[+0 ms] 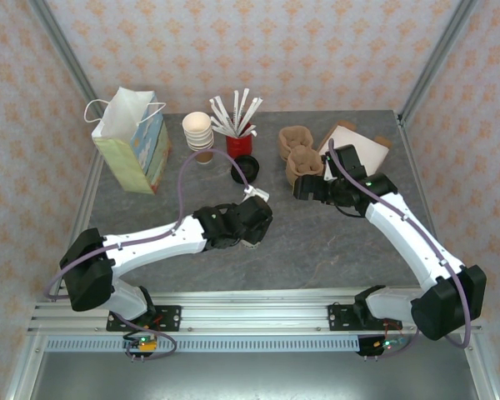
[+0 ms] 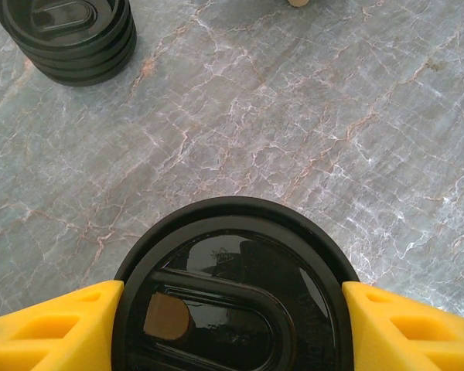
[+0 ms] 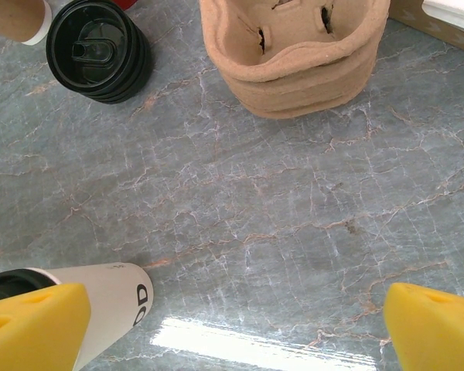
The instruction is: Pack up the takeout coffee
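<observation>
The takeout coffee, a cream-white cup under a round black lid, stands on the grey marble table. My left gripper is shut on it, one yellow finger against each side of the lid. From above, the left gripper sits mid-table and covers the cup. In the right wrist view the same cup shows at the lower left. My right gripper hangs open over bare table, right of the cup; from above it is beside the carriers.
A pale green and blue paper bag stands open at the back left. Behind the arms are stacked lidless cups, a red holder of stirrers, a pile of loose black lids and brown pulp cup carriers. A flat box lies back right.
</observation>
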Tool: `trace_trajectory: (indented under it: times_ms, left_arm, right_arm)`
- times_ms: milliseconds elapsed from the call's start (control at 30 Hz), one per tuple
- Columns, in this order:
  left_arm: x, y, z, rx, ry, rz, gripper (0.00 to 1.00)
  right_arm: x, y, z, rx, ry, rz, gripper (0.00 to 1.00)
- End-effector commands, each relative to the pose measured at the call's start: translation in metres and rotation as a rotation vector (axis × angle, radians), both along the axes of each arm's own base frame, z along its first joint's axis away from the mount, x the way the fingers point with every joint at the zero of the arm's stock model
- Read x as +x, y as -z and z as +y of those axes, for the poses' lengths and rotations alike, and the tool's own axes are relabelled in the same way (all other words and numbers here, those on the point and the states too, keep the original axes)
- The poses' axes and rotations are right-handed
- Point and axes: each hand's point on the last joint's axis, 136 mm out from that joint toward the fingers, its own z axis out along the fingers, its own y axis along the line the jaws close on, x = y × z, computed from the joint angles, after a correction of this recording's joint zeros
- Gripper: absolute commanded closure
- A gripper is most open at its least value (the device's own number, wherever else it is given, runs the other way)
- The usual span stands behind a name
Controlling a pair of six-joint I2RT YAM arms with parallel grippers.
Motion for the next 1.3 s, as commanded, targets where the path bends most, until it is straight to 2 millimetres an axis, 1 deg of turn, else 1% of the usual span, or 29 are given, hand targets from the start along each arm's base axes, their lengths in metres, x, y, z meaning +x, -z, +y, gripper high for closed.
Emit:
trace_trajectory:
  times_ms: [0,200,433,500,733,900,1100,1267]
  left_arm:
    - [0.002,0.006,-0.001,-0.005,-0.020,-0.008,0.39]
    - [0.001,0.011,0.000,-0.003,-0.026,-0.004,0.39]
    - [0.000,0.008,0.000,-0.037,-0.037,-0.004,0.39]
    - [0.000,0.010,0.001,-0.032,-0.040,-0.002,0.39]
    - [-0.006,0.030,0.010,0.017,-0.047,0.028,0.39]
    - [-0.016,0.042,0.021,0.076,-0.042,0.058,0.39]
    - [-0.031,0.057,0.028,0.123,-0.029,0.114,0.40]
    - [-0.038,0.068,0.036,0.176,-0.031,0.154,0.40]
  right_arm:
    - [-0.003,0.006,-0.003,-0.011,-0.004,0.014,0.02]
    - [-0.004,0.007,-0.002,-0.004,-0.008,0.019,0.02]
    - [-0.005,0.009,-0.001,-0.001,-0.009,0.025,0.02]
    - [-0.005,0.009,0.000,0.000,-0.011,0.026,0.02]
    - [-0.005,0.009,-0.001,-0.001,-0.010,0.027,0.03]
    - [-0.005,0.009,-0.001,0.002,-0.008,0.027,0.03]
    - [-0.005,0.010,0.000,0.004,-0.007,0.029,0.03]
    - [-0.005,0.010,0.000,0.008,-0.006,0.031,0.03]
